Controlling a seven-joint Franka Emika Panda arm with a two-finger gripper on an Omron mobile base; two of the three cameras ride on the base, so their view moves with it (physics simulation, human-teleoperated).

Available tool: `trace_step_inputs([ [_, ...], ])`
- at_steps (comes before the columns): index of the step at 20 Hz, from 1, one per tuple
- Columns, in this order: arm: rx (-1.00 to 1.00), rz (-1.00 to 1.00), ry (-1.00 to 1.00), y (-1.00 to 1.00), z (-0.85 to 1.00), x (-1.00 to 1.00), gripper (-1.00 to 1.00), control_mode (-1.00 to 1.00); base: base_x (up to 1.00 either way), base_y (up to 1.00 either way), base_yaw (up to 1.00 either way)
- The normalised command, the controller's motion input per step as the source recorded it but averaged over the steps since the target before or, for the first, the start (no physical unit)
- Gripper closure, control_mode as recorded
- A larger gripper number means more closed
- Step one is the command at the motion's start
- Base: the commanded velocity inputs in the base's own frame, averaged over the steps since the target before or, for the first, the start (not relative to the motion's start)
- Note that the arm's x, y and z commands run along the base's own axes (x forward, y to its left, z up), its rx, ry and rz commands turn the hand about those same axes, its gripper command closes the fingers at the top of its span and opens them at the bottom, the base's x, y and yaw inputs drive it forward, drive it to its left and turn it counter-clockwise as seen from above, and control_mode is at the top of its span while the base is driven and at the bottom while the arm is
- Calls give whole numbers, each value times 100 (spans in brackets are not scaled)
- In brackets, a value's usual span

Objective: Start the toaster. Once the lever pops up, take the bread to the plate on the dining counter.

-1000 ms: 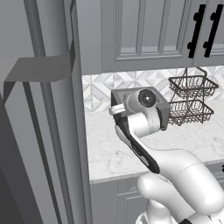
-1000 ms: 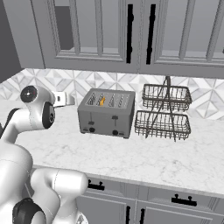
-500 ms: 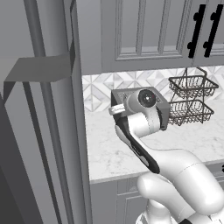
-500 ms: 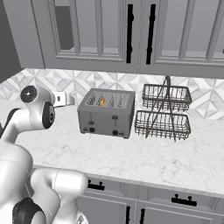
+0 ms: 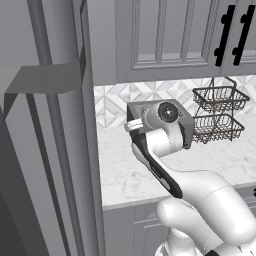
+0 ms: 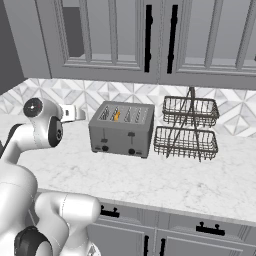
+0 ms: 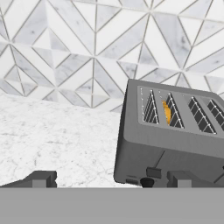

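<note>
one step done as far as i can tell: the toaster point(image 6: 121, 129) sits on the marble counter point(image 6: 165, 177) beside the wire rack point(image 6: 187, 128), bread point(image 6: 116, 115) down in a slot. lever point(image 7: 153, 172) is already pushed, and the gripper point(image 7: 109, 178) is wide open, empty, just short of it.

Nothing differs from the earlier pictures: the arm holds the same pose left of the toaster point(image 6: 121, 129), and the bread point(image 6: 116, 115) sits unmoved in its slot.
</note>
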Motion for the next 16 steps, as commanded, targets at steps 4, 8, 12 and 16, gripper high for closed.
trace_step_inputs([
  [4, 0, 0, 0, 0, 0, 0, -100, -100, 0, 0, 0],
  [8, 0, 0, 0, 0, 0, 0, -100, -100, 0, 0, 0],
  [12, 0, 0, 0, 0, 0, 0, -100, -100, 0, 0, 0],
  [16, 0, 0, 0, 0, 0, 0, -100, -100, 0, 0, 0],
])
